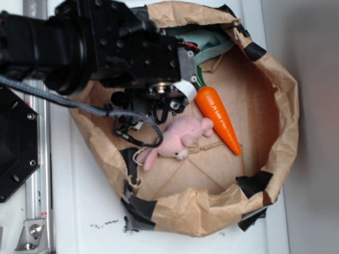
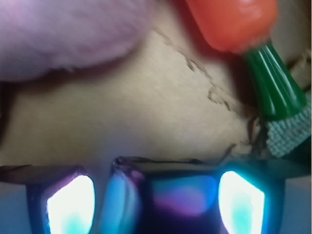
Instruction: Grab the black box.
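In the wrist view the black box (image 2: 183,195) lies glossy and dark on the brown paper floor, between my two glowing fingertips (image 2: 70,204). My gripper (image 2: 156,202) straddles it. The right pad sits against the box's side, and a narrow gap shows at the left pad, so the jaws stand open around it. In the exterior view the gripper (image 1: 161,111) is lowered inside the paper rim at its left side, and the arm hides the box.
A pink plush bunny (image 1: 180,138) and an orange toy carrot (image 1: 218,119) lie just beyond the gripper. The crumpled brown paper rim (image 1: 280,121) with black tape patches rings the area. A teal cloth (image 1: 204,39) is at the back. A black hexagonal plate (image 1: 16,143) stands outside, left.
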You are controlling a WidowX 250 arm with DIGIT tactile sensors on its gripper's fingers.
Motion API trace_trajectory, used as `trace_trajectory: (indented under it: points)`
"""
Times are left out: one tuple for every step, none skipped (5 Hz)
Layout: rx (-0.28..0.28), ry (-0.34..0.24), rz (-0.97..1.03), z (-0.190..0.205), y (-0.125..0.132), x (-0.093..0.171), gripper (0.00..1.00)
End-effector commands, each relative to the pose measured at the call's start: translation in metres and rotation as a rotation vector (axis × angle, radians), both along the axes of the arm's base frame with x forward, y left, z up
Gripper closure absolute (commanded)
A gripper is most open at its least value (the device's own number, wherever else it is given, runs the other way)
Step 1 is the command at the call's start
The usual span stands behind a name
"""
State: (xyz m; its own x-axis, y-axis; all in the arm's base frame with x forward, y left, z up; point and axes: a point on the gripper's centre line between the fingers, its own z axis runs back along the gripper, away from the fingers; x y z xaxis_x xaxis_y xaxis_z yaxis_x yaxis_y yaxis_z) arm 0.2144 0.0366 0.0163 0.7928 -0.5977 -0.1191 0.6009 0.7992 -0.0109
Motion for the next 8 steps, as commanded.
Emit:
trace_trajectory:
  points:
    - [-0.019, -0.002, 0.013, 0.003, 0.004, -0.007, 0.00]
    - [0.000, -0.013, 0.038, 0.010, 0.006, -0.009, 1.00]
    - [0.019, -0.043, 0.034, 0.022, 0.006, -0.006, 1.00]
    - [0.007, -0.061, 0.034, 0.040, 0.011, -0.005, 1.00]
    - [0.001, -0.096, 0.061, 0.067, 0.017, 0.003, 1.00]
    - [0.010, -0.148, 0.041, 0.094, 0.008, 0.013, 1.00]
    - [0.061, -0.164, 0.013, 0.126, -0.031, 0.030, 1.00]
    - [0.107, -0.083, 0.190, 0.144, -0.058, 0.054, 1.00]
